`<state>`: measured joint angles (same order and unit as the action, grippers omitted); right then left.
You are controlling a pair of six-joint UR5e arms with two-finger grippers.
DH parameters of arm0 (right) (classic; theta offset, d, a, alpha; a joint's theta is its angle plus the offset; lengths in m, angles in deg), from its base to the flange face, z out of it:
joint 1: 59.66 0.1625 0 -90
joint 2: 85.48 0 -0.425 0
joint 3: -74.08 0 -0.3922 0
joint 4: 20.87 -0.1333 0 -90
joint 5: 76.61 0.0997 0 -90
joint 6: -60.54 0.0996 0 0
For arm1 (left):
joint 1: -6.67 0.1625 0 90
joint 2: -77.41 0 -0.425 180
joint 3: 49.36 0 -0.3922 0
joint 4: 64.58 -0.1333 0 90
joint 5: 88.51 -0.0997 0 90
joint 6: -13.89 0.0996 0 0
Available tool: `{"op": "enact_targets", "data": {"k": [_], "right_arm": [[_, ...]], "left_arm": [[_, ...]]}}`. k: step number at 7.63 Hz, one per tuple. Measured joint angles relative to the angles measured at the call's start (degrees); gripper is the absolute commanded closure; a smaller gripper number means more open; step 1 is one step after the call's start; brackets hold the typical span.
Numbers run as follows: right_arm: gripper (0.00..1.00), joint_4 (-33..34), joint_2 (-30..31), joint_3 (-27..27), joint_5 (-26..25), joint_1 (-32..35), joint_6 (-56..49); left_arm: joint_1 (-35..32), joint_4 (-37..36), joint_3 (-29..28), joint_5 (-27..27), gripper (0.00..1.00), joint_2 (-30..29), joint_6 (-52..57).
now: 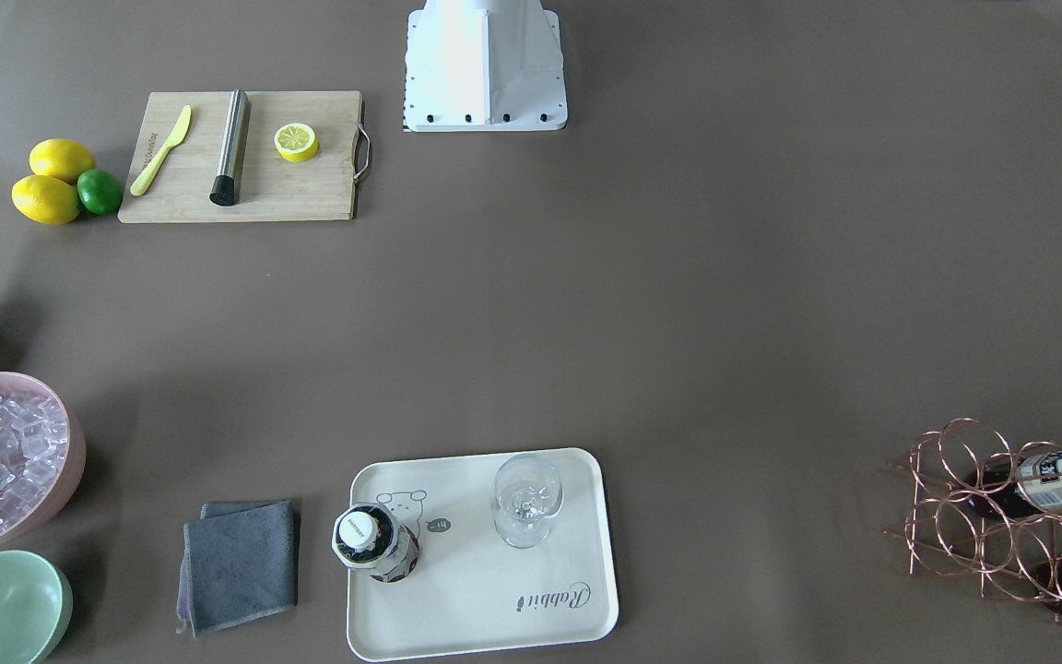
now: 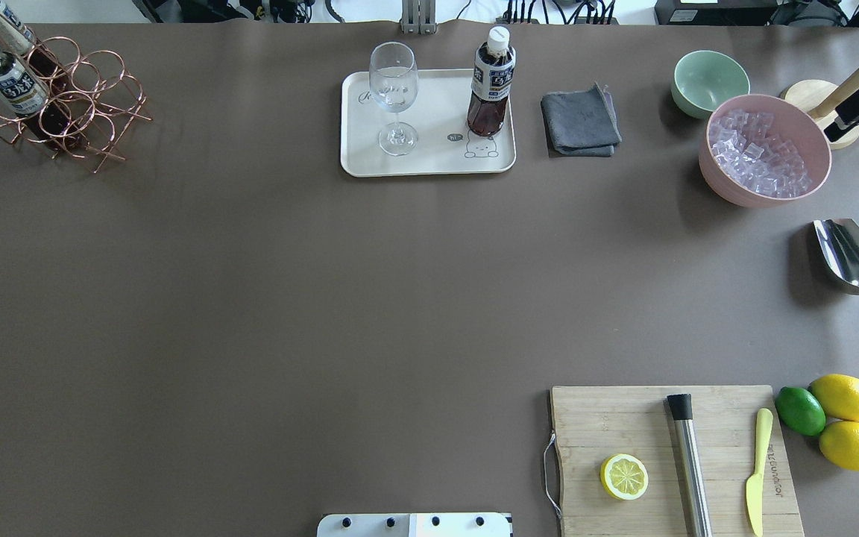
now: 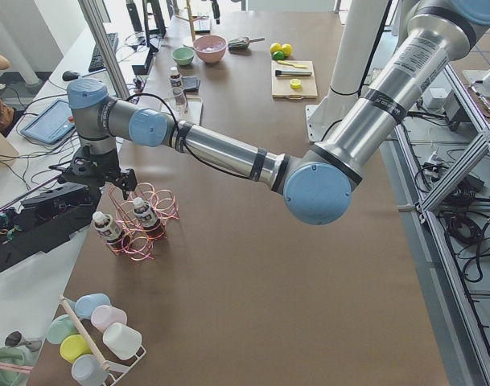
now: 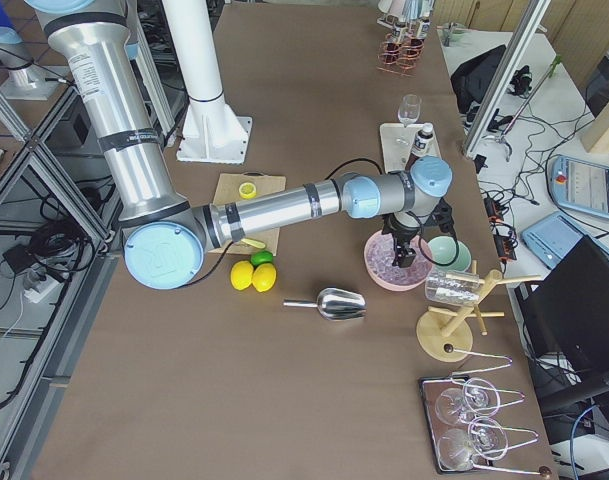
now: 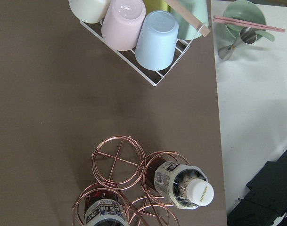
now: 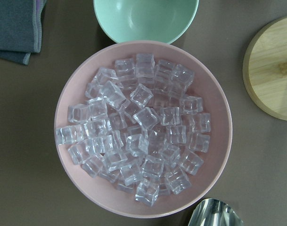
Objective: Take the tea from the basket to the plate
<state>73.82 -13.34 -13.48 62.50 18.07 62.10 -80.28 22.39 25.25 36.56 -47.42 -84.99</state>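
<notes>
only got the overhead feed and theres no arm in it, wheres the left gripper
observer: In the exterior left view the left gripper hangs above and close to the basket.
operator: open or shut
observer: Open. Its wrist camera looks down on a tea in the basket, white cap up, with an empty ring cell beside it.
operator: and the right one
observer: In the exterior right view the right gripper hangs over the pink bowl of ice, next to the green bowl.
</notes>
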Motion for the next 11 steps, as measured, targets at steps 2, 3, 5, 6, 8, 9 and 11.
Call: {"op": "enact_targets", "data": {"k": [2,3,5,6,8,9,11], "right_arm": [[0.00,5.8,0.0,-3.6,-1.2,-1.2,0.3],[0.00,8.5,0.9,-5.5,-1.5,-1.4,1.0],[0.00,10.5,6.8,-9.9,-1.7,-1.4,2.8],[0.00,10.5,9.9,-11.1,-1.7,-1.4,3.1],[0.00,8.2,14.2,-10.6,-2.6,0.4,2.6],[0.00,5.4,15.8,-9.3,-3.6,2.6,0.8],[0.00,3.0,18.6,-7.8,-5.1,8.1,-5.3]], "left_arm": [[-0.8,0.0,9.9,1.0,0.02,8.9,11.1],[-0.9,0.0,14.6,3.3,0.02,14.2,19.8],[-1.8,0.4,22.0,6.6,0.02,23.5,37.8],[-2.3,0.4,25.8,7.1,0.02,28.0,45.5],[-2.6,0.2,31.0,8.6,0.02,34.6,55.7],[-2.6,0.0,32.5,9.3,0.02,36.6,58.5],[-2.6,0.2,34.3,9.6,0.02,41.5,66.5]]}}
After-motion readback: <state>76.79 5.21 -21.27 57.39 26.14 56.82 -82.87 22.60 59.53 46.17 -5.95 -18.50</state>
